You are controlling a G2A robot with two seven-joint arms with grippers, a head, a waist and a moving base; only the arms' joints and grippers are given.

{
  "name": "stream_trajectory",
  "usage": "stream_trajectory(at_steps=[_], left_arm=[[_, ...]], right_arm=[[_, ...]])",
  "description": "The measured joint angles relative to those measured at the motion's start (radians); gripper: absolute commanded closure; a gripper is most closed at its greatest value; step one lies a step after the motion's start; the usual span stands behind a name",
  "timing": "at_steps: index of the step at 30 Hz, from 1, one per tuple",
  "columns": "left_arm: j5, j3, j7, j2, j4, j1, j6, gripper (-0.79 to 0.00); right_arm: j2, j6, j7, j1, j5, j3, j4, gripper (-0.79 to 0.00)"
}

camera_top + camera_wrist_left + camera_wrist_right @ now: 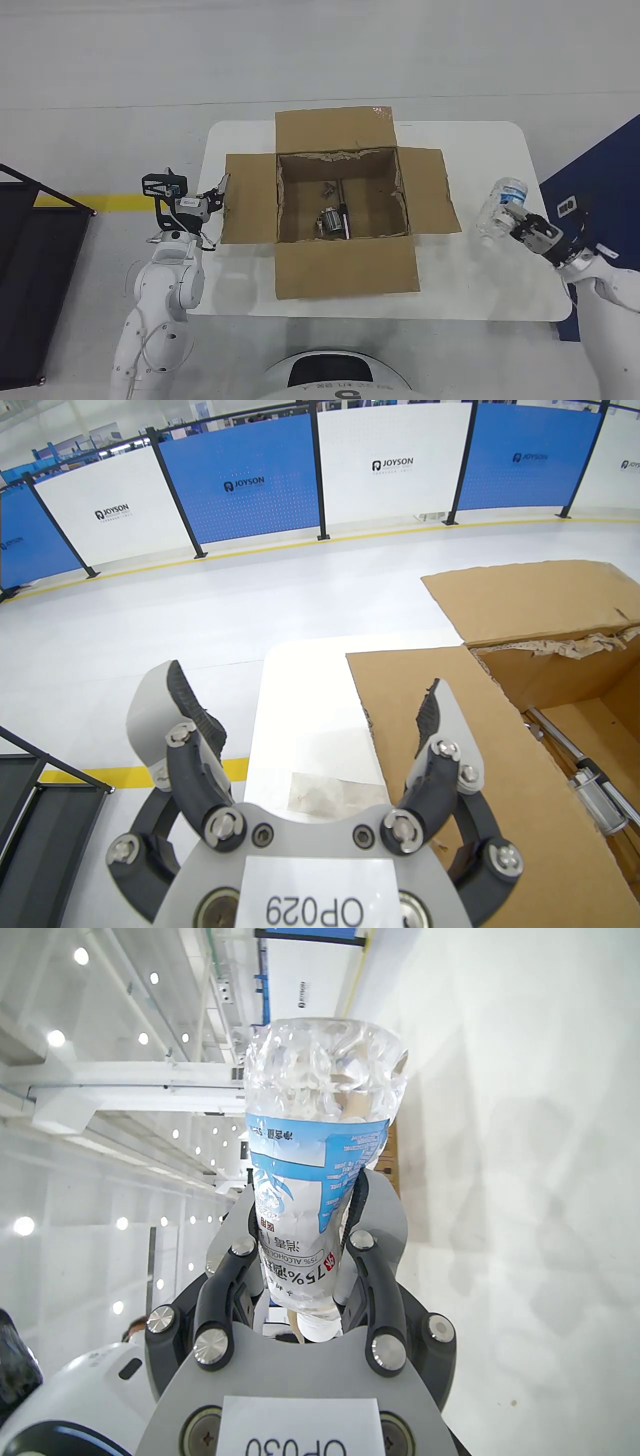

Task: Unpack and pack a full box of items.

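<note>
The box (345, 267) stands open in the middle of the surface (480, 290), all four flaps folded out flat. On its floor lie a few metal parts (328, 222), among them a long rod with a motor-like cylinder at one end. One item is out of the box: a clear bottle (320, 1128) with a blue and white label, held above the right end of the surface, well apart from the box.

I judge the job to be somewhere in its middle, with the box opened, one thing in the air and several things inside. I cannot tell from here whether the bottle is on its way out or on its way back in. Either way, the metal parts and the closing of the flaps are left to deal with.

My right tool (305, 1208) is clamped on the bottle's upper body near the neck, a pad pressed to each side of the label, and the bottle's base points away from the wrist. My left tool (305, 674) hangs just beside the box's left flap, over the left edge of the surface. Its jaws are spread wide, holding nothing and touching nothing.
</note>
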State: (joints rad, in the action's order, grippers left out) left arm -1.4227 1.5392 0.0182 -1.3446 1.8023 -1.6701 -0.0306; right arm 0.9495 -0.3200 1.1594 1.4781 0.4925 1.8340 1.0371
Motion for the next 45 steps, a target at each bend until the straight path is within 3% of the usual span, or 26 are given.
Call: stream_trajectory(at_steps=[4,12,13,14,18,19,20,21,27,33,36,40,45], left_arm=[[0.000,0.000,0.000,0.000,0.000,0.000,0.000,-0.785],[0.000,0.000,0.000,0.000,0.000,0.000,0.000,-0.785],[0.000,0.000,0.000,0.000,0.000,0.000,0.000,-0.785],[0.000,0.000,0.000,0.000,0.000,0.000,0.000,-0.785],[0.000,0.000,0.000,0.000,0.000,0.000,0.000,-0.785],[0.000,0.000,0.000,0.000,0.000,0.000,0.000,-0.785],[0.000,0.000,0.000,0.000,0.000,0.000,0.000,-0.785],[0.000,0.000,0.000,0.000,0.000,0.000,0.000,-0.785],[0.000,0.000,0.000,0.000,0.000,0.000,0.000,-0.785],[0.000,0.000,0.000,0.000,0.000,0.000,0.000,-0.785],[0.000,0.000,0.000,0.000,0.000,0.000,0.000,-0.785],[0.000,0.000,0.000,0.000,0.000,0.000,0.000,-0.785],[0.000,0.000,0.000,0.000,0.000,0.000,0.000,-0.785]], right_arm=[[-0.008,0.065,-0.003,-0.106,-0.097,-0.042,-0.131,0.000],[-0.023,0.164,-0.018,-0.177,-0.225,-0.076,-0.229,0.000],[-0.024,0.171,-0.017,-0.181,-0.232,-0.081,-0.236,-0.043],[-0.024,0.177,-0.018,-0.184,-0.237,-0.086,-0.241,-0.209],[-0.023,0.197,-0.022,-0.198,-0.244,-0.105,-0.263,-0.379],[-0.023,0.199,-0.023,-0.201,-0.242,-0.106,-0.273,-0.597],[-0.023,0.203,-0.028,-0.203,-0.241,-0.107,-0.280,-0.733],[-0.023,0.204,-0.032,-0.204,-0.242,-0.107,-0.286,-0.785],[-0.028,0.197,-0.090,-0.188,-0.235,-0.093,-0.275,-0.785],[-0.031,0.247,-0.247,-0.141,-0.181,-0.033,-0.167,-0.785],[-0.026,0.206,-0.301,-0.092,-0.114,0.003,-0.042,-0.785],[-0.019,0.175,-0.385,0.003,-0.131,0.012,0.241,-0.785],[-0.017,0.262,-0.444,0.085,-0.254,-0.027,0.615,-0.785]])
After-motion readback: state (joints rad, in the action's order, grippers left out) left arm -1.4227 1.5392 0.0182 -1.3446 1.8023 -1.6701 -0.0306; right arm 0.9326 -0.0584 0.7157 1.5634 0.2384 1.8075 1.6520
